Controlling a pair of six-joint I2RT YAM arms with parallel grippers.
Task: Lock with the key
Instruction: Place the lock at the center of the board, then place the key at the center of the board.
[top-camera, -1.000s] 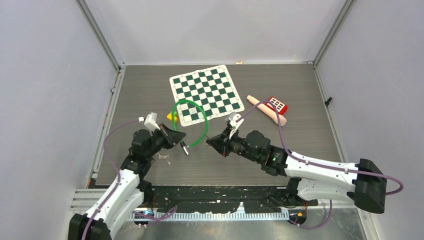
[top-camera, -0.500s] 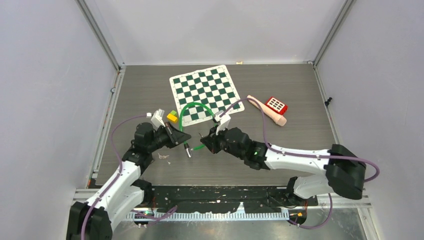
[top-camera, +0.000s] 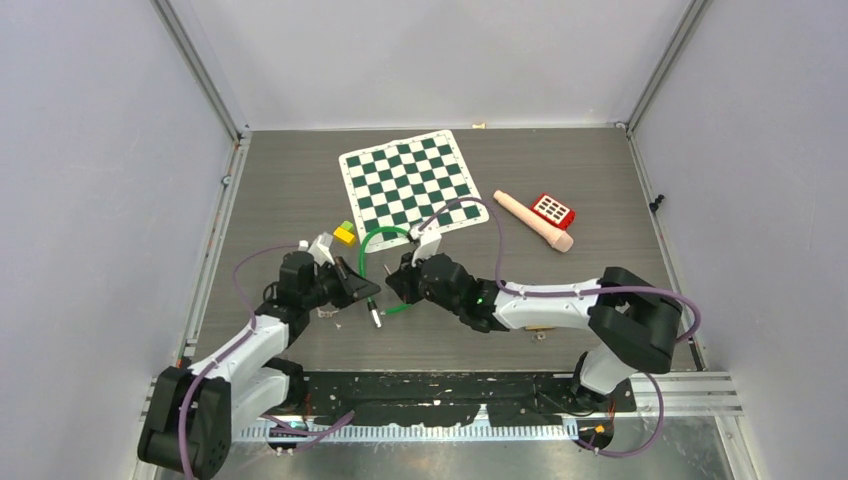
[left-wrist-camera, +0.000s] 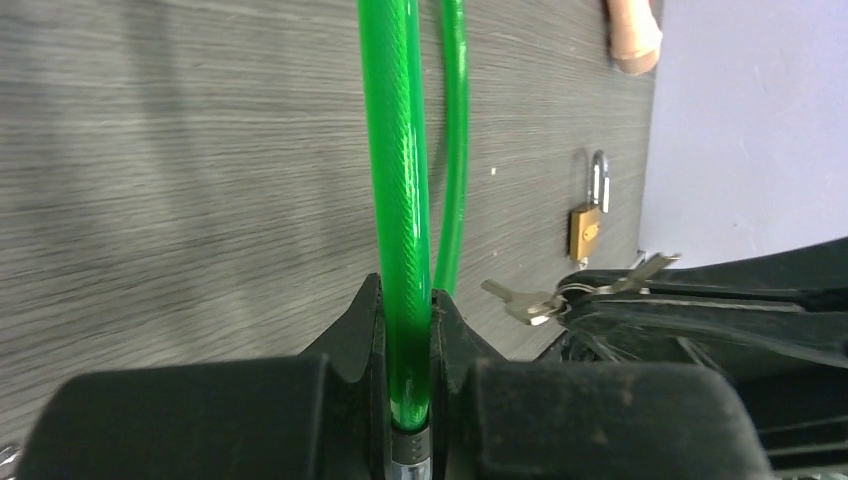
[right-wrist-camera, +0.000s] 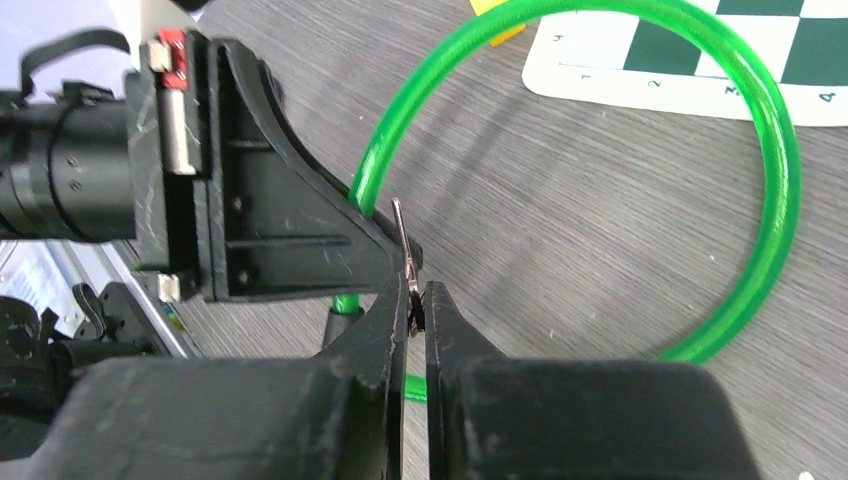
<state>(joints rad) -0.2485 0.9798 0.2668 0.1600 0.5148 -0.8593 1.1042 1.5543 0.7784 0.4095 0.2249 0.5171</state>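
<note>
Here, right gripper (right-wrist-camera: 417, 300) pinches key (right-wrist-camera: 400, 235) — near cable (right-wrist-camera: 781, 150).

We see only a thin sliver of the key (right-wrist-camera: 402, 240) above the right gripper (right-wrist-camera: 417, 295), the rest buried between its closed fingers. The green cable (left-wrist-camera: 398, 180) leaves the left wrist view's top edge, its lower end swallowed by the left gripper (left-wrist-camera: 405, 305).

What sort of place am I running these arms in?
Probably a lab robot test cell: a grey wood-grain tabletop boxed in by plain white panel walls on aluminium frame posts, with a green-and-white checkerboard mat lying on it.
</note>
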